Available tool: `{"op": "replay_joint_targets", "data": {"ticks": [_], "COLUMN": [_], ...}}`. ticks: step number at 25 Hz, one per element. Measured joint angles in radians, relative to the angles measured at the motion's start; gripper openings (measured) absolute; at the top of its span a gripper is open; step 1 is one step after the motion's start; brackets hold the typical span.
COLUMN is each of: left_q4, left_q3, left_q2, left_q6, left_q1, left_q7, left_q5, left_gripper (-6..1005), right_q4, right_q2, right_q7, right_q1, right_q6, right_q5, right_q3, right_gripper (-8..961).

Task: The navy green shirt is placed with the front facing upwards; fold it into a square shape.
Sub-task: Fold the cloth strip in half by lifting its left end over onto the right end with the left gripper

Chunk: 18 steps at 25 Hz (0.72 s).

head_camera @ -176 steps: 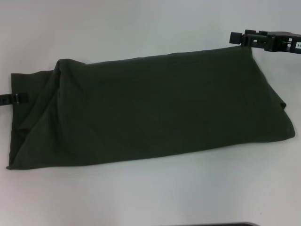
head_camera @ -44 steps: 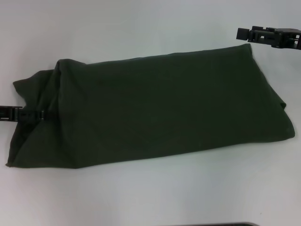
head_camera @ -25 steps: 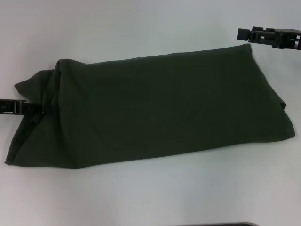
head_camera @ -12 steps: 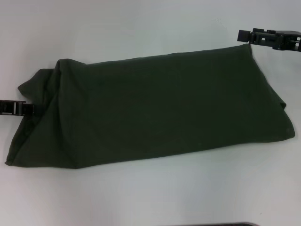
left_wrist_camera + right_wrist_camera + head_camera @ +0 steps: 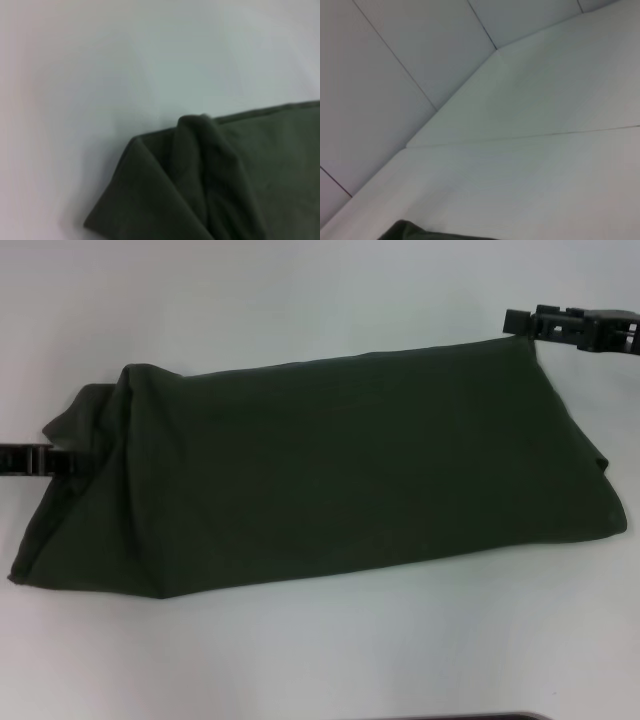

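Left end effector (image 5: 62, 460) reaches in low from the desk's left edge and meets the bunched left end of the shirt (image 5: 330, 465); its tip is lost against the dark cloth, so I cannot tell whether it is parted or closed, or whether it has hold of the fabric. Right end effector (image 5: 520, 322) hangs just off the shirt's far right corner, near the desk's right edge; how wide it stands cannot be told either, and nothing can be seen in it.

On the white desk (image 5: 300, 660) the shirt lies folded into a long dark green band, running from the left edge almost to the right edge, tilted so its right end sits farther back than its left. Most of the band is smooth and flat. At the left end the cloth is gathered into a raised ridge with a loose flap beyond it, spreading down to a pointed corner near the front left. In the left wrist view this end shows as a rounded fold standing up between two flatter layers (image 5: 210, 185). At the right end a small lower layer sticks out past the top one. In the right wrist view only a sliver of the shirt's edge (image 5: 415, 232) shows against the desk.
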Motion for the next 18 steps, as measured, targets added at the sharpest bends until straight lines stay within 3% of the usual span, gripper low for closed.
{"op": "replay_joint_targets", "data": {"ticks": [9,18], "left_q4": [0.058,0.063], "left_q3": [-0.073,-0.082], "left_q2": [-0.003,-0.004], "left_q6": [0.122,0.187], "left_q1": [0.011,0.014], "left_q7": [0.011,0.032], "left_q5": [-0.081,-0.151], "left_gripper": [28,38], "right_q4": [0.002,0.002], "right_q2": [0.032,0.088], "right_q7": [-0.038,-0.045], "right_q1": [-0.007,0.027], "right_q6": [0.015,0.058], "right_q5": [-0.018,-0.056], "right_q3": [-0.039,-0.162], "right_gripper": [734,723]}}
